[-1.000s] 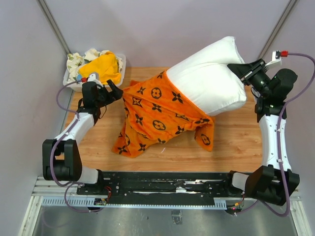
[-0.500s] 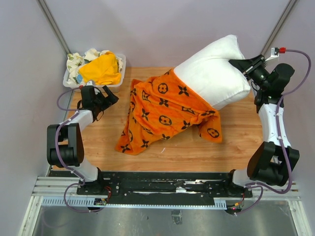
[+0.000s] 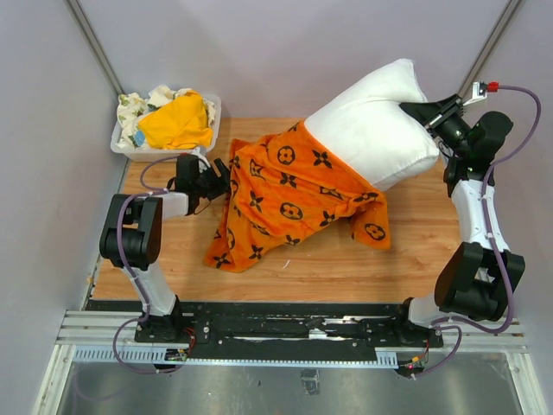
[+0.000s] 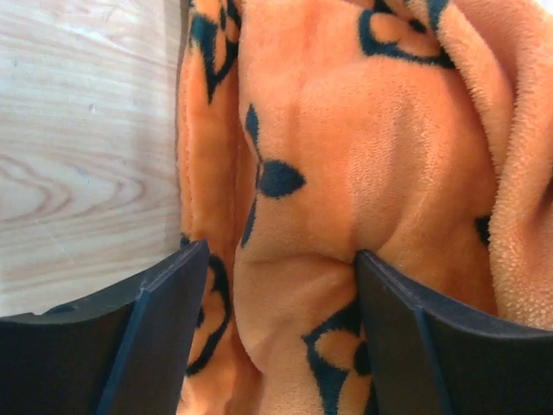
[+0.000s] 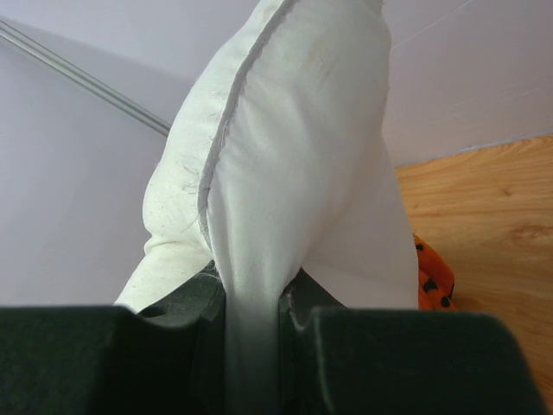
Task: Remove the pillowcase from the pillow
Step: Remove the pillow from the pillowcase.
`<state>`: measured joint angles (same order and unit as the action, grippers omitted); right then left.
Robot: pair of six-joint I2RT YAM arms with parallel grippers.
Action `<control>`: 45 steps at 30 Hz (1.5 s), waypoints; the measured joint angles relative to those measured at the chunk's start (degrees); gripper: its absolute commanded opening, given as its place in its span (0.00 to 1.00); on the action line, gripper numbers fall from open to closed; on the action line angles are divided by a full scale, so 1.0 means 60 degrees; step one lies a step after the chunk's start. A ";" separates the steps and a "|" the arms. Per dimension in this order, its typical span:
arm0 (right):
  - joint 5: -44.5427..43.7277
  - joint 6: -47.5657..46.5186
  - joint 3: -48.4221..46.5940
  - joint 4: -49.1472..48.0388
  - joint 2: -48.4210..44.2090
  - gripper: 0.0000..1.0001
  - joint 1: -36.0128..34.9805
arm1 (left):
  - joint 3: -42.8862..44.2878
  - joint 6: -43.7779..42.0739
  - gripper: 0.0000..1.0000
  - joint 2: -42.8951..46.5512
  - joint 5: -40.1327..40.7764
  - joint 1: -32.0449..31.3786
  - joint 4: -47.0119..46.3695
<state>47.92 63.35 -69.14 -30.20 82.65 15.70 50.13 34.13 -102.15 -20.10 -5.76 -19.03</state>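
Top: pillow [image 3: 371, 134] half out, raised at far right; pillowcase [image 3: 294, 190] bunched mid-table over its lower end.
Left wrist: left gripper [image 4: 276, 259] wide, straddling plush fold. Looks soft, light; grab thick fold.
Right wrist: right gripper [image 5: 251, 290] pinching middle of pillow's end; squashy, may slip.

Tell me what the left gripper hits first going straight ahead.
The soft orange fabric pillowcase with black flower print: a fold sits between the left gripper's open fingers. What lies behind it is hidden.

pillow [image 3: 371, 138]: 1
pillowcase [image 3: 294, 186]: 1
robot arms: 2, left arm [image 3: 131, 235], right arm [image 3: 475, 220]
plastic bin [image 3: 130, 149]: 1
yellow-orange cloth [image 3: 177, 121]: 1
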 measured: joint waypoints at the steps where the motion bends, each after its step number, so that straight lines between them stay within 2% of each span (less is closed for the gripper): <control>1: 0.0000 -0.0004 0.0000 0.0007 0.0000 0.01 0.0000 | 0.0022 0.0080 0.51 -0.0069 -0.0073 0.0000 -0.0135; 4: 0.0007 -0.0015 -0.0004 0.0007 0.0000 0.01 0.0000 | 0.0029 0.0226 0.05 -0.0091 -0.0226 0.0029 -0.0433; 5: 0.0007 -0.0015 -0.0018 0.0007 0.0015 0.01 0.0000 | 0.0029 0.0364 0.01 -0.0091 -0.0259 0.0025 -0.0499; 14: 0.0266 0.0871 -0.0452 -0.0754 0.0896 0.01 0.0073 | -0.0164 0.0364 0.00 0.0109 -0.0186 0.0291 -0.0619; 21: 0.0539 0.1588 -0.0470 -0.1126 0.1348 0.01 0.0561 | -0.1315 0.0466 0.00 0.1949 0.0601 0.2004 0.0015; 29: 0.0477 0.1443 -0.0466 -0.0772 0.1351 0.01 0.0597 | -0.1359 0.0084 0.00 0.2951 0.1581 0.2055 0.0933; 32: 0.0474 0.1446 -0.0419 -0.0776 0.1351 0.01 0.0597 | -0.1326 -0.0208 0.00 0.3024 0.2597 0.1756 0.1501; 37: 0.0280 0.1319 -0.0277 -0.0623 0.1351 0.01 0.0597 | -0.0390 -0.0914 0.01 0.3038 0.5679 0.0208 0.2994; 39: 0.0146 0.1078 -0.0273 -0.0335 0.1341 0.01 0.0597 | -0.0058 -0.1053 0.18 0.3038 0.6240 0.0036 0.3187; 40: 0.0087 0.0925 -0.0273 -0.0164 0.1326 0.01 0.0590 | 0.0007 -0.1151 0.43 0.3045 0.6397 0.0022 0.3220; 43: -0.0237 0.0368 -0.0273 0.0568 0.1166 0.01 0.0521 | -0.0076 -0.1453 0.96 0.3242 0.6561 0.0084 0.3209; 45: -0.0415 0.0026 -0.0273 0.0947 0.0991 0.01 0.0481 | -0.0368 -0.1566 0.99 0.3785 0.6448 0.0120 0.3187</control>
<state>45.43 63.51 -70.78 -24.51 88.60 18.59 47.92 24.73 -79.44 18.59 -5.04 0.10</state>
